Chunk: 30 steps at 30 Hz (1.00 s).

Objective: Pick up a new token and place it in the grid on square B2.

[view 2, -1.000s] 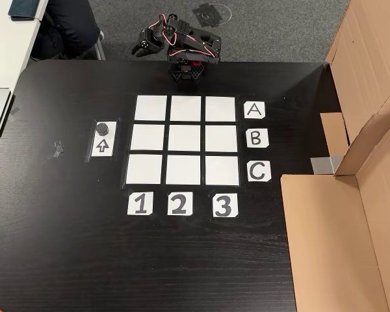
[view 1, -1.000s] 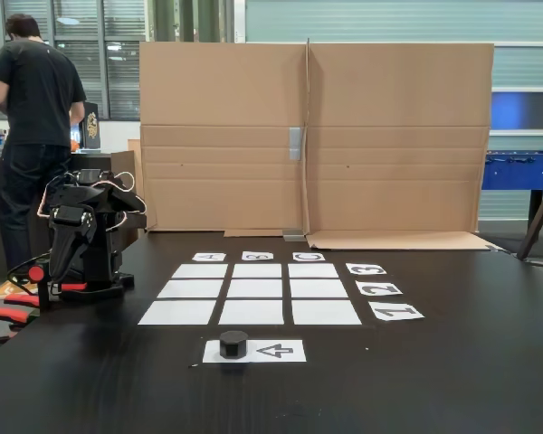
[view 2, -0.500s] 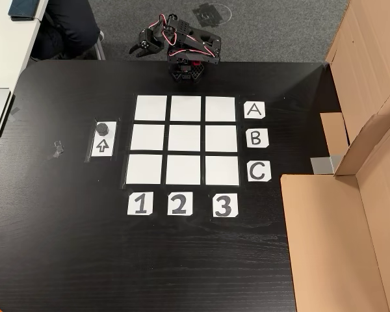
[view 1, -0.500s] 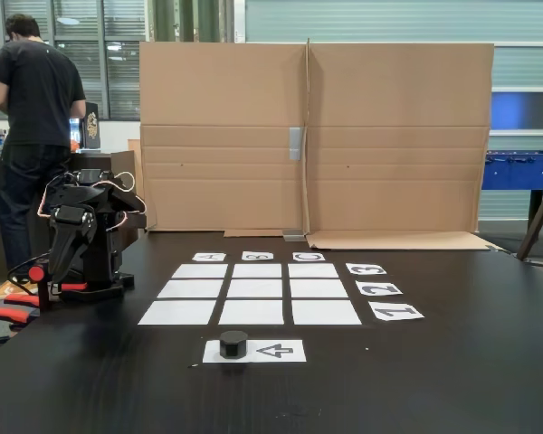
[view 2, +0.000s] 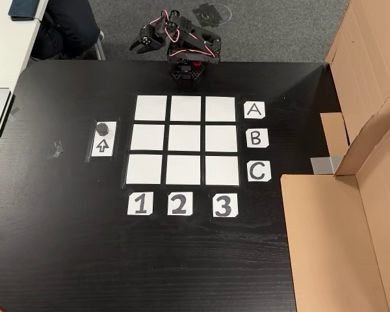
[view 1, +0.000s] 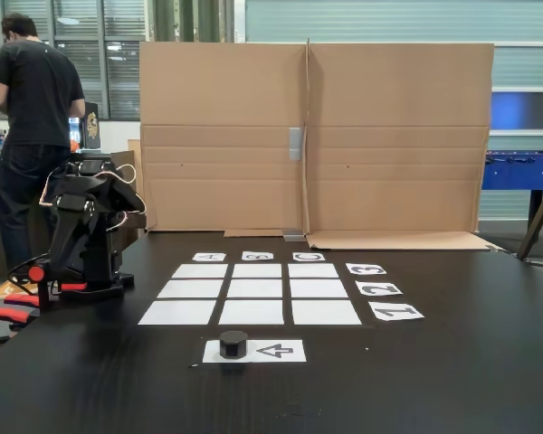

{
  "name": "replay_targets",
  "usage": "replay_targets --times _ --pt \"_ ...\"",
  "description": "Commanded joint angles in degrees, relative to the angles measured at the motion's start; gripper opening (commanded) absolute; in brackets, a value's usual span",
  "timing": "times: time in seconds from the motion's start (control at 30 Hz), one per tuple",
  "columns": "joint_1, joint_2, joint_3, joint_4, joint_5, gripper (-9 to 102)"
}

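One token (view 2: 103,127) on arrow sheet (view 2: 103,144), beside grid (view 2: 185,140); square B2 (view 2: 186,138) bare; gripper (view 2: 141,48) folded at table edge, jaws part open

Nothing stands on the grid (view 2: 185,140); cardboard wall (view 1: 312,136) seemingly bounds the table's (view 2: 65,247) far side.

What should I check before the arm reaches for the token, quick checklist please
1. Token sits on the arrow sheet, at the arrow's tip: ok.
2. Square B2 bare: ok.
3. All nine grid sheets free of tokens: ok.
4. Gripper carrying nothing, folded back off the table edge in the view from above: ok.
5. Jaws open enough for the token: cannot tell.
6. Table between arm and token free of obstacles: ok.
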<state>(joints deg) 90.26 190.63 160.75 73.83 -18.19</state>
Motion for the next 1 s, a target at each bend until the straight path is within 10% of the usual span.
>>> replay_targets --times 0.0,0.97 --pt "-1.1 -0.6 -4.7 0.8 1.0 10" --pt "-11.1 -77.0 -74.4 13.8 4.1 11"
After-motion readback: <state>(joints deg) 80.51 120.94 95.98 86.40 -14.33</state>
